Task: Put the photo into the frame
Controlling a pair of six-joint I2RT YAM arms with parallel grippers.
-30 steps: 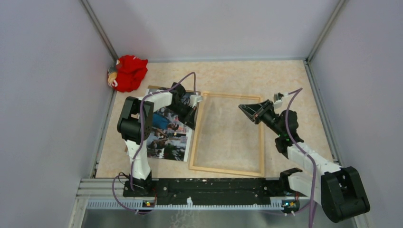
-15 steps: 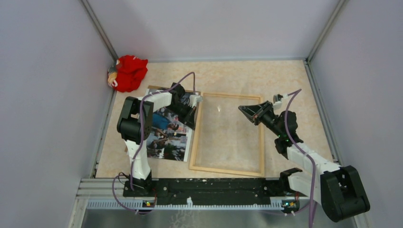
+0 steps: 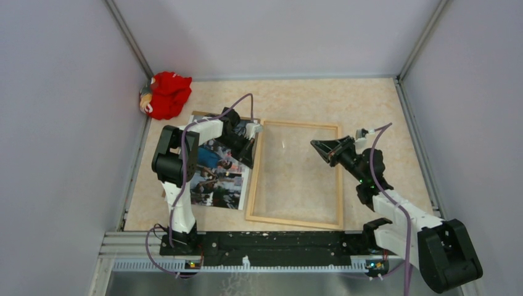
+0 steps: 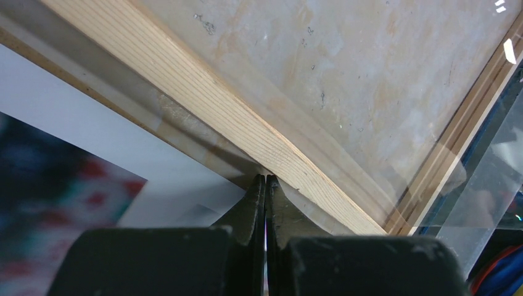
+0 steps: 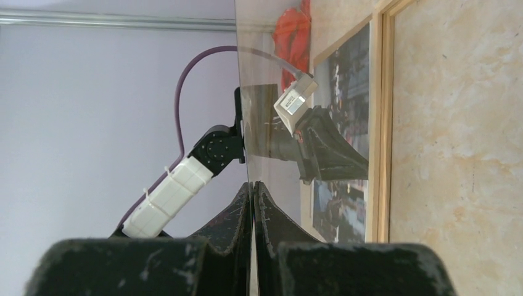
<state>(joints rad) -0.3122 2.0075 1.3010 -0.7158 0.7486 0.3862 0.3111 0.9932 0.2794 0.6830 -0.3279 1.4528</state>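
Right gripper (image 5: 253,185) pulled slightly nearer, clamped like left gripper (image 4: 265,179), seemingly on clear pane (image 5: 266,74)

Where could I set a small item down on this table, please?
Bare tabletop lies between the frame's far rail and the back wall, and, partly under the right arm, between its right rail and the right wall. The left is crowded: photo, left arm, red toy.

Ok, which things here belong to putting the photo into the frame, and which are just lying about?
Part of the job:
photo
frame
clear pane, pinched edge-on in the right end effector

Just lying about:
red soft toy in the far left corner
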